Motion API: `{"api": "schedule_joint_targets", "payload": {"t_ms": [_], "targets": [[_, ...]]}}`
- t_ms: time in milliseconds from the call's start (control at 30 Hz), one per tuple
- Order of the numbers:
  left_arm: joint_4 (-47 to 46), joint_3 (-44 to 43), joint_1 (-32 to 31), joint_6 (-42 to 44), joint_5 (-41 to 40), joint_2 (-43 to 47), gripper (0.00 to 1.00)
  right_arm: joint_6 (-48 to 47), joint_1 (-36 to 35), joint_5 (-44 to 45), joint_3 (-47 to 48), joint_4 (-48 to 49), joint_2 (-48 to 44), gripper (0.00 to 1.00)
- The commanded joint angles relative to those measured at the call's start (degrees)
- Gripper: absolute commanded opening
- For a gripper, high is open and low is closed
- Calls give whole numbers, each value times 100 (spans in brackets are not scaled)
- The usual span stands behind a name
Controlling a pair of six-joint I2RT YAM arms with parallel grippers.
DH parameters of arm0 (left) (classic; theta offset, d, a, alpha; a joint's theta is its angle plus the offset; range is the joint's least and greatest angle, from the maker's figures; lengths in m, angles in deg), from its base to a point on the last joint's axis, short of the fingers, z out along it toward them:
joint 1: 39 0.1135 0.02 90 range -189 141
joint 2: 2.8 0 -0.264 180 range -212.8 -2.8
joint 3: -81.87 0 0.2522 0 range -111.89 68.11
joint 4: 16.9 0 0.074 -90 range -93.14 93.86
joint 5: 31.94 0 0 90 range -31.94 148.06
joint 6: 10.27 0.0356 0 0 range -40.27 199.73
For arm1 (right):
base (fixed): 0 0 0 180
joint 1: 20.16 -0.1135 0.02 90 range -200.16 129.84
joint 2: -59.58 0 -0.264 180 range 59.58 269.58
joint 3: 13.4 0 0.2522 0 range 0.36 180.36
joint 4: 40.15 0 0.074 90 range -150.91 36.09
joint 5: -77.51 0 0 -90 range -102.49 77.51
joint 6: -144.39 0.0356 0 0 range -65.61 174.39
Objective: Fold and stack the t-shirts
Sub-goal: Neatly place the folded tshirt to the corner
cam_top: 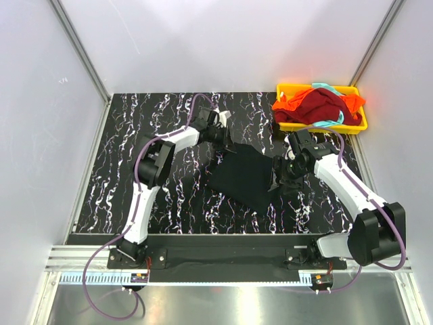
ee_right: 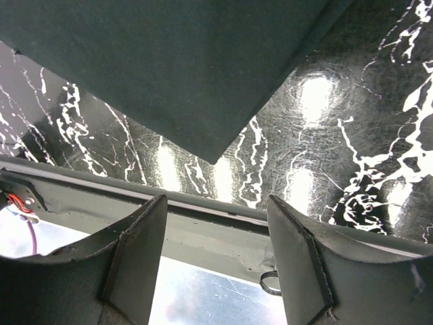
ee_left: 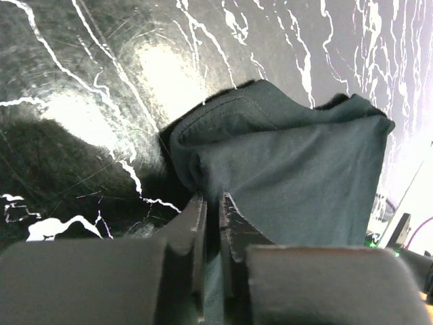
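Jaws of left gripper [ee_left: 213, 203] pinched on far corner of black t-shirt [cam_top: 243, 179]; right gripper [ee_right: 216, 217] wide open, empty, at its right edge; other t-shirts [cam_top: 321, 105] in yellow tray [cam_top: 352, 126], far right corner of worktop [cam_top: 135, 135]

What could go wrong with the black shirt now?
1. The left tool pinches only a bunched edge of the black shirt. A pull might slip it free.
2. The right tool is open and holds nothing. A pull from one side alone could drag or crumple the shirt instead of folding it.
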Motion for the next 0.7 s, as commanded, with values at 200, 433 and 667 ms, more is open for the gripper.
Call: {"api": "schedule_joint_targets", "payload": {"t_ms": [200,433,667], "targets": [[540,425,315,389,-781,462,0,-124,43,-404,-7,7,-268,67],[972,629,1107,882,-1511,1061,0,-107,43,-615,-16,-2,-163,66],[1726,-958,2108,1637,-2030,519,0,-142,43,-800,265,-10,346,66]]}}
